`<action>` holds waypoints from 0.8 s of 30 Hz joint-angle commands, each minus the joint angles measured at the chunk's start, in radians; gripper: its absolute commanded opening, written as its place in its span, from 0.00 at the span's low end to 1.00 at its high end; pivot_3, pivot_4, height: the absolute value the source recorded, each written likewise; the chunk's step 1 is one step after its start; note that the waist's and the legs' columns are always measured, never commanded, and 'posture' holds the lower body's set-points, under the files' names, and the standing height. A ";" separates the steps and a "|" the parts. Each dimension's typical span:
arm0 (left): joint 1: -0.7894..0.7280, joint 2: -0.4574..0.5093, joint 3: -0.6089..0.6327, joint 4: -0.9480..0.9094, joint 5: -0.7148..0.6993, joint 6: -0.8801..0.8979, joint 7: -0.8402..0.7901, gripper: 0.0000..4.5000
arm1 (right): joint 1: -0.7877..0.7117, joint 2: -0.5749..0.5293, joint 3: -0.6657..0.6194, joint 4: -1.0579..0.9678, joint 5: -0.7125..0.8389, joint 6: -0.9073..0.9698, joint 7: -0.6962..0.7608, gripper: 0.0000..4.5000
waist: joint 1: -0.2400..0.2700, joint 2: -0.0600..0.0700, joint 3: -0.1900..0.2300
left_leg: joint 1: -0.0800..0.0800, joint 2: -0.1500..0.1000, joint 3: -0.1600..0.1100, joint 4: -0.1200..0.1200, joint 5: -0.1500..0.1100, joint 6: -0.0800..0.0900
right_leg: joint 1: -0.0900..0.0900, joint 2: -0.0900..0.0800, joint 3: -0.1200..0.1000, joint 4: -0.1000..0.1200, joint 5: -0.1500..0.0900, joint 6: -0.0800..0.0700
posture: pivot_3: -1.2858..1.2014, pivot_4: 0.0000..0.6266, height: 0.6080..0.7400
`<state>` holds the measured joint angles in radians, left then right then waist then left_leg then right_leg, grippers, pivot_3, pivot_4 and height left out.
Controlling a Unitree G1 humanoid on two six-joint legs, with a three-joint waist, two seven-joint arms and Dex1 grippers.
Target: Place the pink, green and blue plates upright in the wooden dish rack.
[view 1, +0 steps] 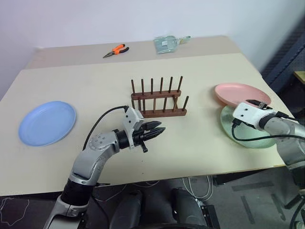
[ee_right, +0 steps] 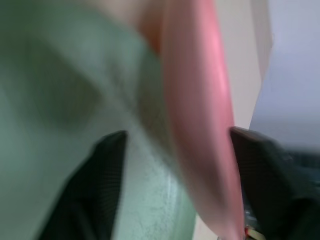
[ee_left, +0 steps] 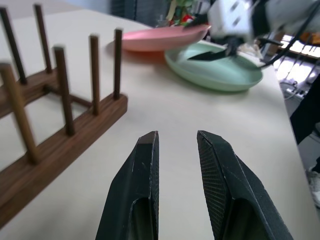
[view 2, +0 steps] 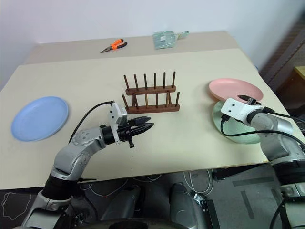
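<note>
I see my right gripper (ee_right: 175,175) open, its fingers either side of the pink plate's (view 1: 240,93) near rim, right of the rack (view 1: 158,98); my left gripper (view 1: 155,130), slightly parted and empty, hangs before the rack.

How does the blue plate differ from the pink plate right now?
The blue plate lies alone on the robot's left of the table, flat on its surface; the pink plate sits on the right, its near edge overlapping the green plate. No gripper is near the blue plate, while the right gripper has its open fingers on either side of the pink plate's rim. Both are round, shallow, and outside the wooden dish rack.
</note>
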<state>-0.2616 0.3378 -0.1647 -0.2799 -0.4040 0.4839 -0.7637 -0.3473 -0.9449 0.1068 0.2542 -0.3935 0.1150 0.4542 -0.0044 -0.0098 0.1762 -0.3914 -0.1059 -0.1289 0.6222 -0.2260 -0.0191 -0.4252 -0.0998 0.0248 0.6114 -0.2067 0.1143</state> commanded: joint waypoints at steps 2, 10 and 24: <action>0.031 0.022 0.010 -0.050 -0.005 0.001 0.011 0.26 | -0.053 0.011 -0.018 0.000 -0.019 -0.045 -0.035 0.17 | -0.006 0.000 0.000 | 0.000 0.000 0.000 0.000 0.000 0.000 | 0.000 0.000 0.000 0.000 0.000 0.000 | 0.52 0.24 0.99; 0.076 0.049 0.051 -0.034 0.010 -0.026 0.047 0.26 | -0.102 0.092 -0.155 -0.290 0.169 -0.021 -0.007 0.01 | -0.008 0.001 0.001 | 0.000 0.000 -0.001 0.001 0.000 0.000 | 0.000 0.000 0.000 0.000 -0.001 0.001 | 0.52 0.24 0.99; 0.089 0.059 0.083 0.009 0.014 -0.087 0.042 0.26 | -0.128 0.554 -0.341 -0.800 1.158 0.644 -0.107 0.01 | 0.017 -0.001 0.002 | -0.002 -0.001 -0.005 0.000 0.000 0.000 | -0.001 0.000 -0.001 -0.001 0.000 0.000 | 0.52 0.24 0.99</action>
<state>-0.1731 0.3938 -0.0949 -0.2381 -0.3815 0.4195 -0.7172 -0.4723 -0.3877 -0.2065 -0.5086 0.7314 0.7528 0.3627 0.0122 -0.0106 0.1786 -0.3933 -0.1066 -0.1341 0.6220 -0.2265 -0.0188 -0.4262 -0.0992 0.0240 0.6103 -0.2067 0.1140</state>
